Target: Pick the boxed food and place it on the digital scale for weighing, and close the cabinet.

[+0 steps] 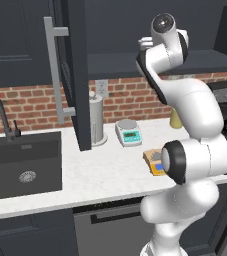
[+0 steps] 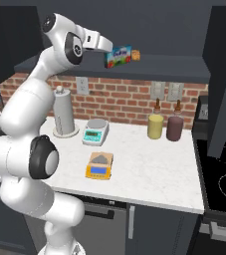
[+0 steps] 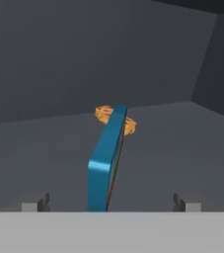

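The boxed food (image 2: pixel 118 56), a blue carton, stands upright on the shelf inside the open cabinet (image 2: pixel 134 70). In the hand view the boxed food (image 3: pixel 106 163) is edge-on, rising between my two fingertips without visible contact. My gripper (image 3: pixel 111 202) is open, its jaws wide on either side of the carton; from the right base the gripper (image 2: pixel 106 49) is at the carton's left end. The digital scale (image 2: pixel 99 166) sits bare on the counter near the front; in the left base view the digital scale (image 1: pixel 154 161) is partly behind my arm. The cabinet door (image 1: pixel 76 75) stands open.
A small orange snack (image 3: pixel 103 113) lies just behind the carton. On the counter stand a white-and-teal scale (image 2: pixel 95 132), a paper towel roll (image 2: pixel 63 115) and two bottles (image 2: pixel 155 125). A sink (image 1: pixel 25 162) lies left, a stove (image 2: pixel 224 184) right, under another open door (image 2: pixel 225 74).
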Robot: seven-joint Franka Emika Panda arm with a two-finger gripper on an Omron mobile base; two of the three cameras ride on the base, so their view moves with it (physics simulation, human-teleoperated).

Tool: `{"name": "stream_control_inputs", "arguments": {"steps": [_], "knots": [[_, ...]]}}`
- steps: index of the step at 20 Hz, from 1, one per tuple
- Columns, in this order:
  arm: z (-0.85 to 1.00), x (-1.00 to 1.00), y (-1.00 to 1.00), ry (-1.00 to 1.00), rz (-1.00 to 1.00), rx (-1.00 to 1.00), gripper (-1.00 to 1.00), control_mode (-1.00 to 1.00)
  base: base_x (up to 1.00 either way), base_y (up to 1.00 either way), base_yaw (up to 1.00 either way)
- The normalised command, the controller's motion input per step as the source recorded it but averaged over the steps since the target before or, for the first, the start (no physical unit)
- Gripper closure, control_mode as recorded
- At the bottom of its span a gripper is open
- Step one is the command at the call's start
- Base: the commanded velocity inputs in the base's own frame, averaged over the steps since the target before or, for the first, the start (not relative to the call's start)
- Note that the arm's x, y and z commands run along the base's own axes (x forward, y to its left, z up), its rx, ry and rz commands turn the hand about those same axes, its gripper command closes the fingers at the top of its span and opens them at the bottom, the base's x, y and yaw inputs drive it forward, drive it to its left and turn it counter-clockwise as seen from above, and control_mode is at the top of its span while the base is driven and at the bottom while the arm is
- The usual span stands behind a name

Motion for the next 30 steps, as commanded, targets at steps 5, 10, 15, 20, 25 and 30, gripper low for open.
{"name": "stream_control_inputs", "arguments": {"steps": [5,10,15,20,25,30], "knots": [[-0.10,0.20,-0.02,0.00,0.00,0.00,-1.00,-1.00,0.00,0.00,0.00],[-0.07,0.18,-0.04,0.00,0.00,0.00,-1.00,-1.00,0.00,0.00,0.00],[-0.08,0.21,-0.06,0.00,0.00,0.00,-1.00,-1.00,0.00,0.00,0.00],[-0.07,0.25,-0.08,0.00,0.00,0.00,-1.00,-1.00,0.00,0.00,0.00],[-0.06,0.27,-0.07,0.00,0.00,0.00,-1.00,-1.00,0.00,0.00,0.00],[0.00,0.22,-0.09,0.00,0.00,0.00,-1.00,-1.00,0.00,0.00,0.00]]}}
